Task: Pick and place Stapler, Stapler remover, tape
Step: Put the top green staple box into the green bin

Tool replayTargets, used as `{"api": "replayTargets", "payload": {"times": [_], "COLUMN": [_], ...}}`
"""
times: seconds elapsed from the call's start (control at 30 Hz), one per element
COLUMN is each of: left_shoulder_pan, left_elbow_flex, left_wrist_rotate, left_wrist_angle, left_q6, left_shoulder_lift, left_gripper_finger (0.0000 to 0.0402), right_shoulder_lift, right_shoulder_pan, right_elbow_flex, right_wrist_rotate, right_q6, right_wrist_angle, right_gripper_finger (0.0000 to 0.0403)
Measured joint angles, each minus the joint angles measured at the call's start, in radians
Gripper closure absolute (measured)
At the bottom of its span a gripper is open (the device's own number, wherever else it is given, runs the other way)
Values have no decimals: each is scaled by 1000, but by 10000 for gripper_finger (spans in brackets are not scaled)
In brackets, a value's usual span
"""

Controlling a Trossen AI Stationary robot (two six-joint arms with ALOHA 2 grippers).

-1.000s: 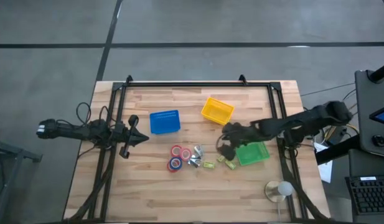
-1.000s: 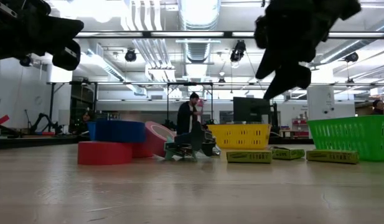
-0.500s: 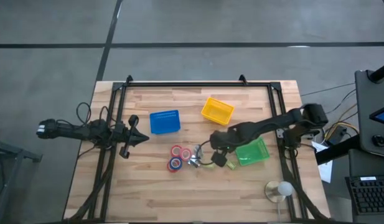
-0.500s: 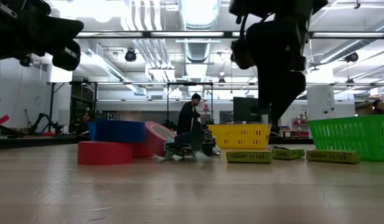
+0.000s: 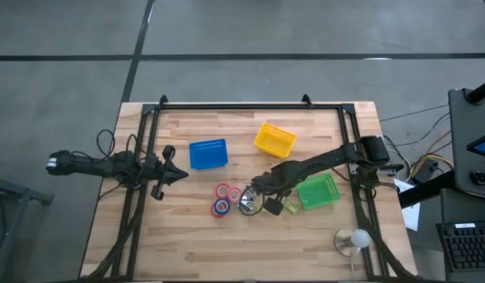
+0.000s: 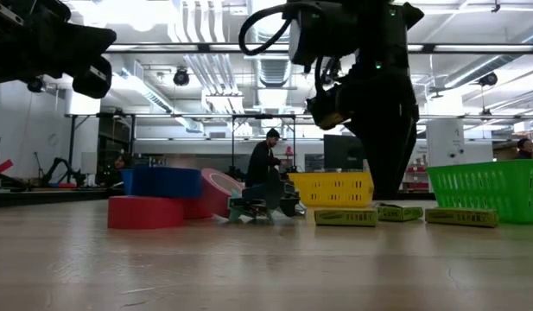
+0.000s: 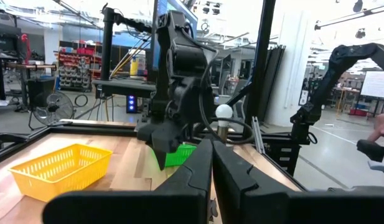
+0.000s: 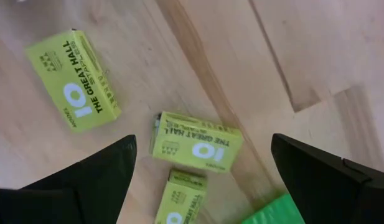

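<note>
The right gripper (image 5: 267,200) hangs released, jaws spread wide, low over the middle of the bench (image 5: 195,251). Between its two fingers (image 8: 86,180) lie three small yellow-green staple boxes (image 8: 195,146) flat on the wood, one square in the gap, a corner of the green basket (image 5: 319,191) just past them. Judging from this, the step in hand is a descent onto one box, so the gripper should centre on the middle box, straddle its short sides, and go down straight so the neighbours are not nudged.

Just beside the boxes toward the left arm sits a small heap of silvery metal pieces (image 5: 247,198); which is stapler or remover cannot be told. Touching that heap are the tape rolls (image 5: 223,200), red ones and a blue one clustered together. A sideways sweep here would scatter them.

Farther back stand the blue basket (image 5: 207,153) and the yellow basket (image 5: 274,139), well apart from the clutter.

The left gripper (image 5: 178,174) waits clenched on nothing at the bench's left edge.
</note>
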Motion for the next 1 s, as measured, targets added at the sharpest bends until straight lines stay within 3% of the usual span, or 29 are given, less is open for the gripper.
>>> {"api": "replayTargets", "payload": {"times": [1.0], "left_shoulder_pan": [0], "left_elbow_flex": [0], "left_wrist_rotate": [0], "left_wrist_angle": [-23], "left_q6": [0], "left_shoulder_lift": [12], "left_gripper_finger": [385], "right_shoulder_lift": [70], "right_shoulder_pan": [6], "right_elbow_flex": [1], "right_wrist_rotate": [-78], "right_q6": [67], "right_wrist_angle": [15], "right_gripper_finger": [35]}}
